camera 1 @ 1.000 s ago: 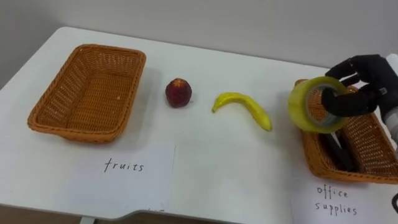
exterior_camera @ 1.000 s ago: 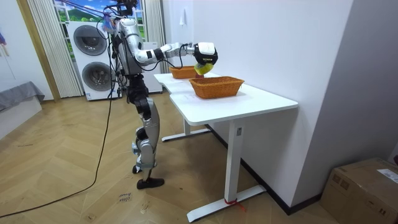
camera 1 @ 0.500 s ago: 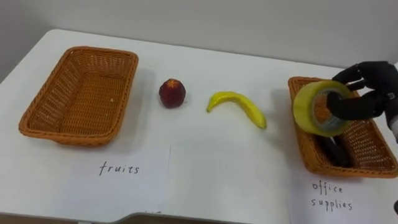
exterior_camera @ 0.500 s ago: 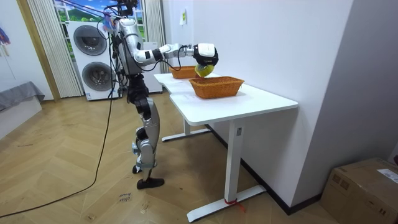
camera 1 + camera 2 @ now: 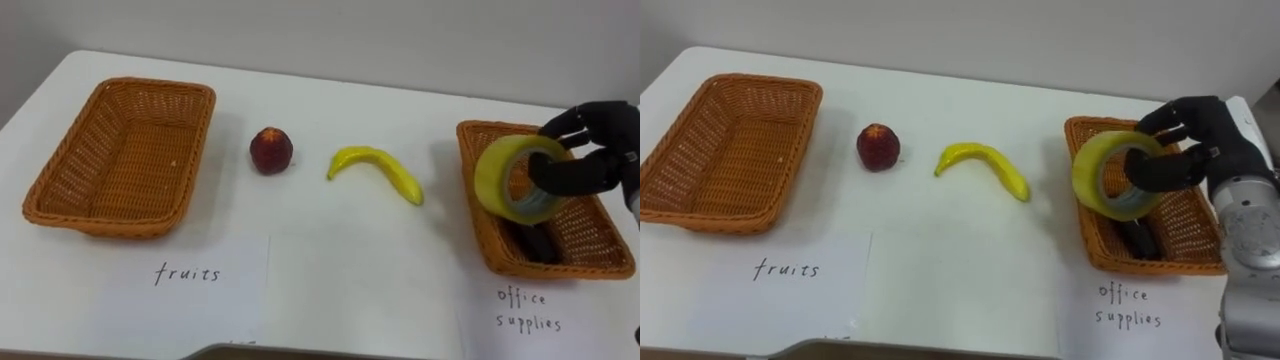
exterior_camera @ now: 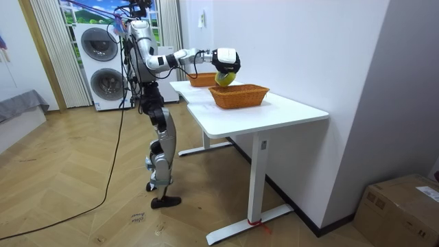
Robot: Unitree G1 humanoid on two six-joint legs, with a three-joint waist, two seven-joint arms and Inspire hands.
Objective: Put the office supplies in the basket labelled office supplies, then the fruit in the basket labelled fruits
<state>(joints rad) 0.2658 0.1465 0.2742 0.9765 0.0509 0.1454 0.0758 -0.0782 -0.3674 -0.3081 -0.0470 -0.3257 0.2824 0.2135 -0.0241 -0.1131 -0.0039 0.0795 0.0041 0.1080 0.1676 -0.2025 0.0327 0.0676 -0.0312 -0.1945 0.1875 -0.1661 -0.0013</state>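
Left eye view, right hand [image 5: 590, 150]: fingers curled through the tape roll [image 5: 492, 175], clamped on it.
Tape roll: upright, above office-supplies basket [image 5: 478, 240], left end.
Peach [image 5: 271, 150], banana [image 5: 375, 170]: on table [image 5: 350, 260].

White table [image 5: 330, 240] bearing, from left to right: a wicker basket [image 5: 125, 150], a red fruit [image 5: 271, 150], a banana [image 5: 375, 170] and a second wicker basket [image 5: 560, 268]. Handwritten paper labels [image 5: 190, 285] lie near the front edge, one before each basket.

Robot hand [image 6: 227, 59] with tape roll [image 6: 221, 78] above near basket [image 6: 241, 97]
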